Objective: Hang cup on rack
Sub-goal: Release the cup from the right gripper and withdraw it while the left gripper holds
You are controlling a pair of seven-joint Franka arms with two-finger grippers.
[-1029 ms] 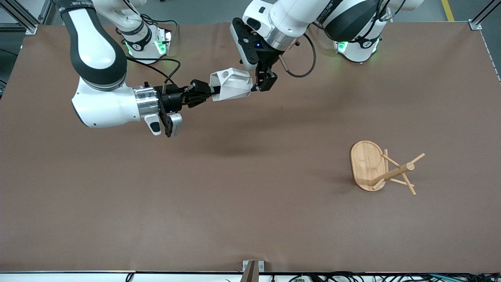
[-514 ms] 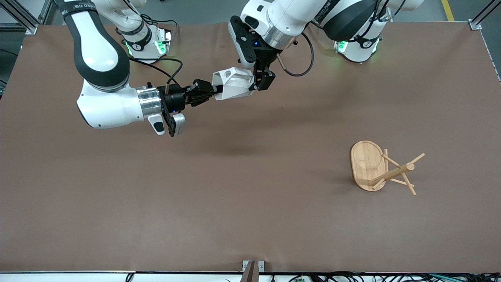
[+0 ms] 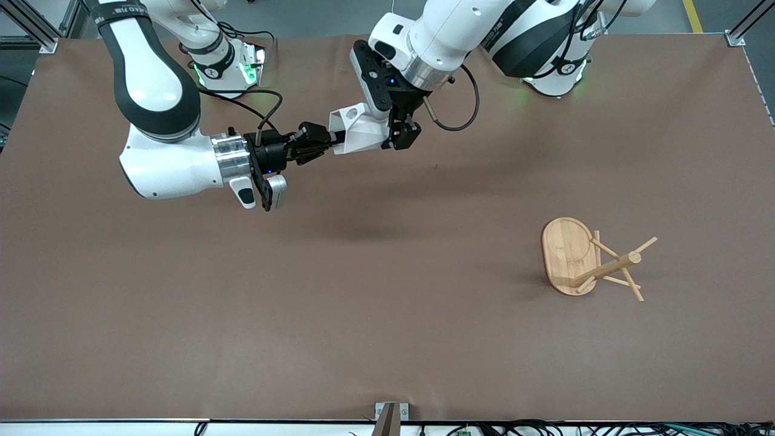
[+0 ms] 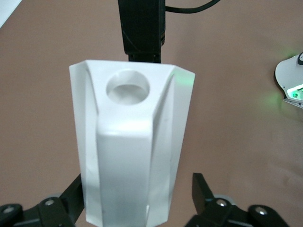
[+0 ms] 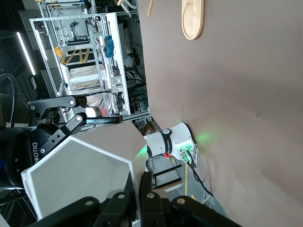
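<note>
White cup (image 3: 359,128) clamped by right end effector (image 3: 327,143); left end effector (image 3: 396,134) straddles it, unclosed.

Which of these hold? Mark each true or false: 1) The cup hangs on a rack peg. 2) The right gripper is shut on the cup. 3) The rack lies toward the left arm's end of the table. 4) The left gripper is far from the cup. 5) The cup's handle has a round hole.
1) False: the cup is held in the air, apart from the rack.
2) True: the right gripper clamps the cup's rim.
3) True.
4) False: the left gripper has its fingers on either side of the cup.
5) True: the hole shows in the left wrist view.
</note>
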